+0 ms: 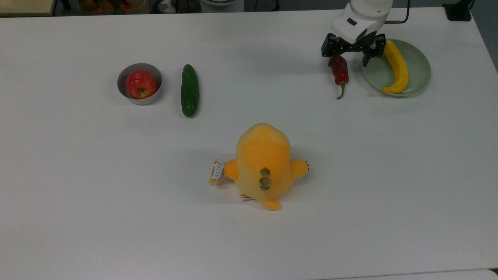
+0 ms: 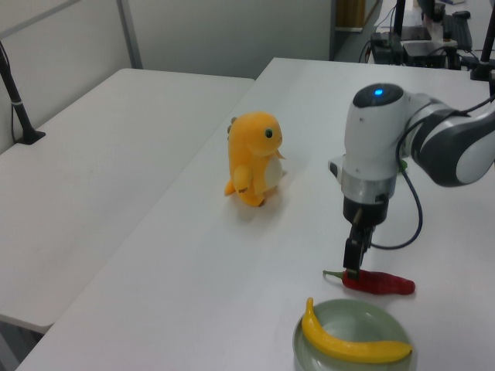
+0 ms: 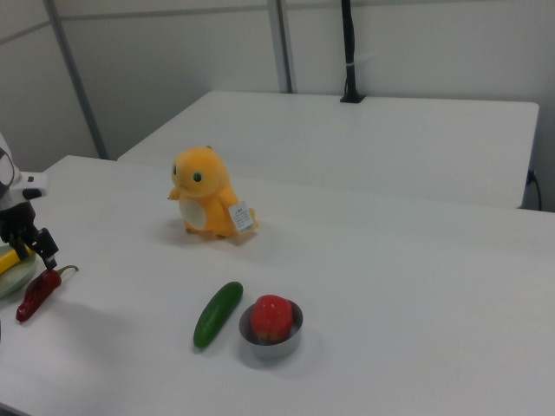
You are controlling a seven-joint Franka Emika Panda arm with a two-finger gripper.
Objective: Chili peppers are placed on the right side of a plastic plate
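The glossy dark-red chili pepper (image 1: 339, 69) lies on the white table (image 1: 249, 217), just beside the pale sage-green plastic plate (image 1: 418, 64) on the top view's left. The black two-finger gripper (image 1: 352, 55) hovers above it, fingers spread wide, holding nothing.

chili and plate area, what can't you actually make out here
- Chili peppers: top view, the upper end sits under the pincer, so that tip is hidden.
- Plastic plate: right view, cut off by the right view's left edge. In the left view the plastic plate is cut by the bottom edge.
- Yellow fruit: right view, mostly hidden behind the pincer.
- Arm: top view, cut off by the top edge.
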